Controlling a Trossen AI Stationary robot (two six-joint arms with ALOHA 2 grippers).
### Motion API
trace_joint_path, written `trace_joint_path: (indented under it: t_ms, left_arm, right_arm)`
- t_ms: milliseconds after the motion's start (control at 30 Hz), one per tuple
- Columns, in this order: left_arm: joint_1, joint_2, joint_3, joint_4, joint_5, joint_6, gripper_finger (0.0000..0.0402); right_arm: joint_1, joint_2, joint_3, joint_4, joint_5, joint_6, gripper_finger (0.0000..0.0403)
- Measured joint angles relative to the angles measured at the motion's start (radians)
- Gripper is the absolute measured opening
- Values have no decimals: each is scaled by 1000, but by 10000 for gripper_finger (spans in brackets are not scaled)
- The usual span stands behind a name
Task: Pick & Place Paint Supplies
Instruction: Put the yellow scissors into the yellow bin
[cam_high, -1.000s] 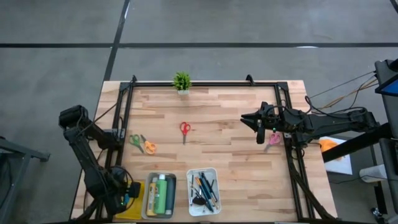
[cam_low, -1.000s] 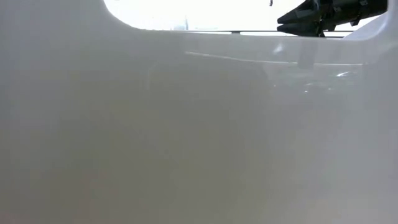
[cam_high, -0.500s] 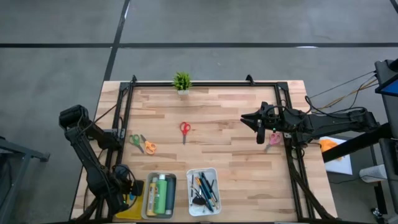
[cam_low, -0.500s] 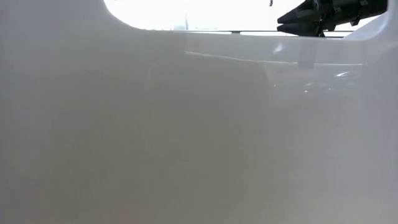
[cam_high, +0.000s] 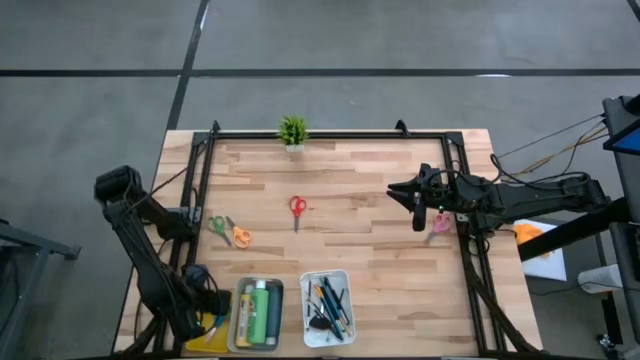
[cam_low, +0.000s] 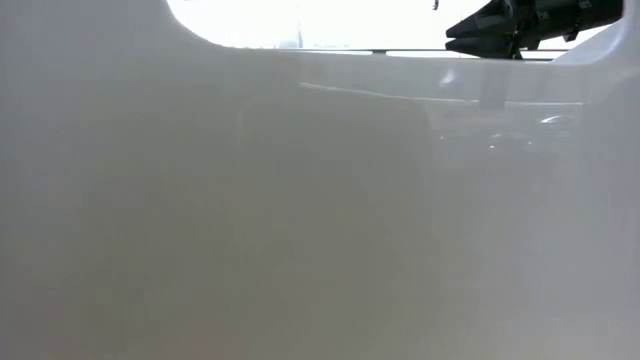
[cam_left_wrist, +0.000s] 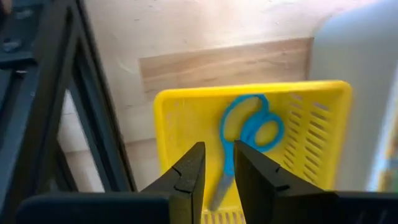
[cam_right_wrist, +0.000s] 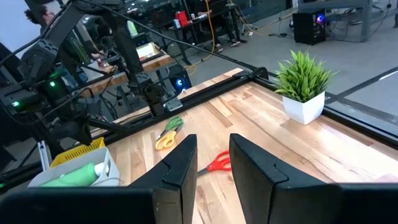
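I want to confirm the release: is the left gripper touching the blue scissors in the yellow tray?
Apart. In the left wrist view the left gripper is open above the blue scissors, which lie flat in the yellow tray.

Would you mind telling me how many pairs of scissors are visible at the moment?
5: blue scissors in the yellow tray, green scissors and orange scissors left on the table, red scissors mid-table, pink scissors beside the right gripper. More may be hidden.

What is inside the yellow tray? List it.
Blue-handled scissors lie in the yellow tray, handles toward its far wall. The left hand, hovering above with fingers slightly apart, covers the tray's near end.
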Motion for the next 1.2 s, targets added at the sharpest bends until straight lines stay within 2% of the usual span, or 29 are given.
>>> trace_joint_path:
  t_ms: [200,400,567,700,800,967,1200]
  left_arm:
    - [20,-111,0,-70,-38,65,86]
    - [64,-248,0,-232,-97,148,86]
    - [159,-350,0,-329,-143,227,86]
    - [283,-382,0,-351,-158,392,86]
    - [406,-375,-7,-343,-161,487,87]
    - [591,-372,-82,-273,-132,501,87]
    - [723,-372,-248,-22,-85,504,87]
  right_arm:
    - [0,0,0,0,0,0,93]
    - [0,0,0,0,0,0,93]
    - [0,0,0,0,0,0,93]
    - [0,0,0,0,0,0,93]
    - [0,0,0,0,0,0,93]
    - [0,0,0,0,0,0,93]
    - [0,0,0,0,0,0,93]
